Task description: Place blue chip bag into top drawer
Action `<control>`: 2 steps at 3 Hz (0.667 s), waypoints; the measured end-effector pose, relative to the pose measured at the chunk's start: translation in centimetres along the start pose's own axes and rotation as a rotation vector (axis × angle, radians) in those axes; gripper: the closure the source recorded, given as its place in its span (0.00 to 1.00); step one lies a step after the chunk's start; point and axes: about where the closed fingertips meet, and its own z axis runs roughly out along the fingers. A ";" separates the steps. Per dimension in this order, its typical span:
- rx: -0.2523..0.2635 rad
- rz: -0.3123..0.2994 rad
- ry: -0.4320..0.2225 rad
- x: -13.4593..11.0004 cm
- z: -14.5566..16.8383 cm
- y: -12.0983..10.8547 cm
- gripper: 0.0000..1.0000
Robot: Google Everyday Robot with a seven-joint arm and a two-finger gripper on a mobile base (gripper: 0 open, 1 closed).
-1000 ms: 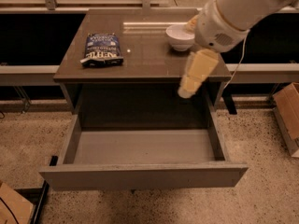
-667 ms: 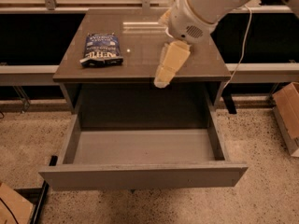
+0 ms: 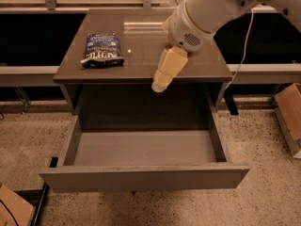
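Camera view: looking down on a brown worktop (image 3: 141,41) with a drawer pulled out beneath it.
Blue chip bag (image 3: 103,50): flat on the worktop's left side, lettering up, nothing touching it.
Top drawer (image 3: 141,179): standing open, grey floor in plain sight, front panel nearest the camera.
End effector (image 3: 160,84): hanging from the white arm (image 3: 207,13) over the worktop's front edge, about mid-width, tilted down and to the left, well apart from the bag.
Grip state: wide open, and nothing shows in its hold.
Stage, as I read it: this is the approach. The pick is not yet made and the drop into the drawer comes after it.
Risk one: the bag is flat and crinkly. A grip that comes down too shallow would likely pinch only a fold of film and slip off on the lift.
Risk two: a sideways nudge on arrival could skate the bag toward the left or back edge of the worktop, and it could go over.
Risk three: the end effector is still well above the worktop, but once it is low a careless sweep left could scrape the worktop.
Risk four: letting go early on the carry would land the bag on the worktop lip or the floor, not in the drawer.
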 end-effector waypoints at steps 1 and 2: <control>0.050 0.072 -0.086 -0.1 3.1 -2.1 0.00; 0.089 0.127 -0.170 0.0 6.3 -5.1 0.00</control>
